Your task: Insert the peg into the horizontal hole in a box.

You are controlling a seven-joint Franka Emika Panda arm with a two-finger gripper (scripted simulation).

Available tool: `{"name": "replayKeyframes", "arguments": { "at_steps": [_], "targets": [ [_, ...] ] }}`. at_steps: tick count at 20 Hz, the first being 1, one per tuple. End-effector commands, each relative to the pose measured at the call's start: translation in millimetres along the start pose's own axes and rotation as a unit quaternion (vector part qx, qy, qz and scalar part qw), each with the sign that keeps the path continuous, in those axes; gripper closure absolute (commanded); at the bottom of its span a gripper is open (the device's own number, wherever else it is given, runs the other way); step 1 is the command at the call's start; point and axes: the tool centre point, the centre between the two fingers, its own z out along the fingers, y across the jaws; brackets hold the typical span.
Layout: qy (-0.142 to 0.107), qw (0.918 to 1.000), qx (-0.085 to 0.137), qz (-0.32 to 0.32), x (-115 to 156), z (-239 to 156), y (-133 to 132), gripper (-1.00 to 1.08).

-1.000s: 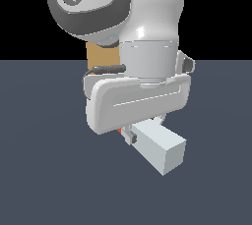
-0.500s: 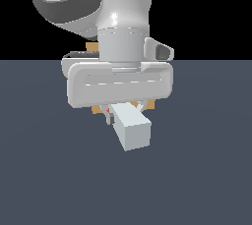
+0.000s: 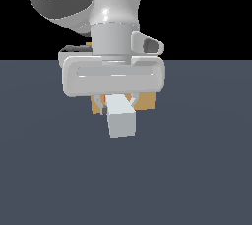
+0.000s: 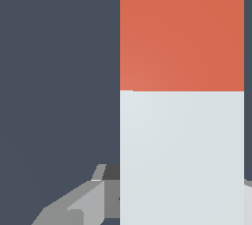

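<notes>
Dark slate floor point(image 3: 197, 170), matte and flat, black backdrop above. My gripper point(image 3: 117, 105) is clamped on the peg point(image 3: 120, 121), a square-section bar: pale grey end toward the exterior camera, red-orange end pointing at the tan box point(image 3: 145, 102) just behind. Hole hidden.

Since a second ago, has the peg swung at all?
Yes. The peg, held in the gripper, has swung toward the exterior view's left and now points nearly straight out in front of the box.

The peg point(image 3: 120, 118), red end toward the tan box point(image 3: 146, 102), lies level.
</notes>
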Motion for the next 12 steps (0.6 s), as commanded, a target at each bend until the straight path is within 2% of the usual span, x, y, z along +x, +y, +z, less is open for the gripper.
{"name": "replayKeyframes", "arguments": {
  "at_steps": [1, 12],
  "targets": [
    [-0.001, 1.0000, -0.002, 0.007, 2.1, -3.4, 0.3, 1.08],
    [-0.001, 0.9999, -0.004, 0.010, 3.6, -5.7, 2.6, 1.08]
  ]
}}
